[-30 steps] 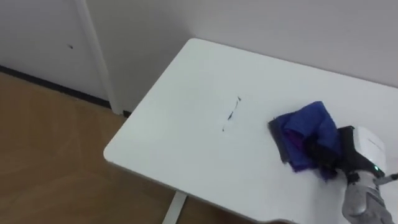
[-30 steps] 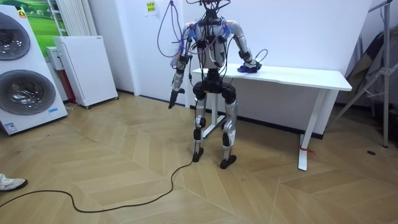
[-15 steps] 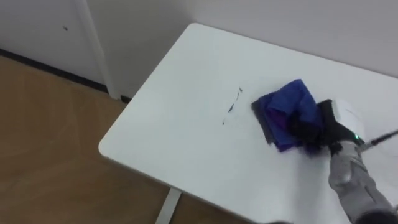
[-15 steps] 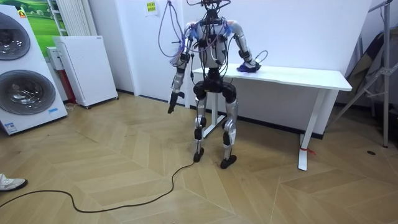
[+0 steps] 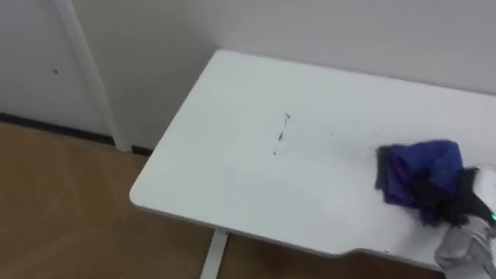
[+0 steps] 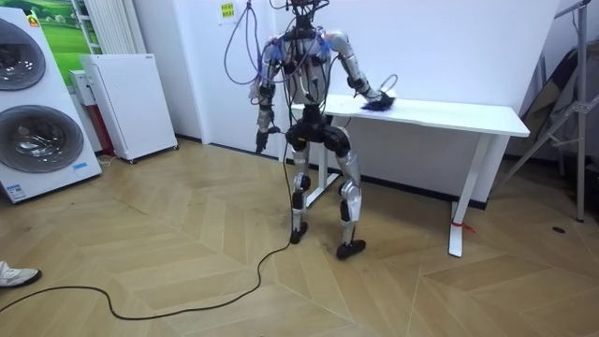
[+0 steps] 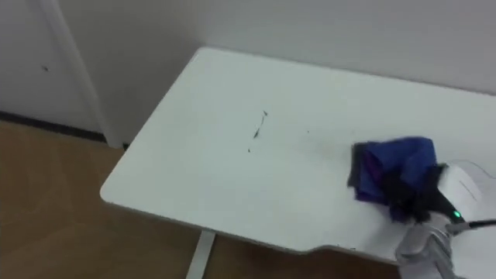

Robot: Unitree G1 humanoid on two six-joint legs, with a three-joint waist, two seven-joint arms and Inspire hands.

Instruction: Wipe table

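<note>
The right hand (image 5: pixel 456 203) grasped the blue cloth (image 5: pixel 418 169) — clenched over its near edge — on the white surface (image 5: pixel 225 178), right of a dark mark (image 5: pixel 280 133). The left hand (image 6: pixel 263 143) hung beside the body.

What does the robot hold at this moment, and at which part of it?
The right hand grips the blue cloth at its lower right edge, nearest the robot.

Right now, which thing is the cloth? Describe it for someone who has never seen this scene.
Start at the white table against the wall. To the robot's right, near the front edge, its right hand grips a crumpled cloth. It is the only blue and purple thing there; its one neighbour is a thin dark streak further left.
</note>
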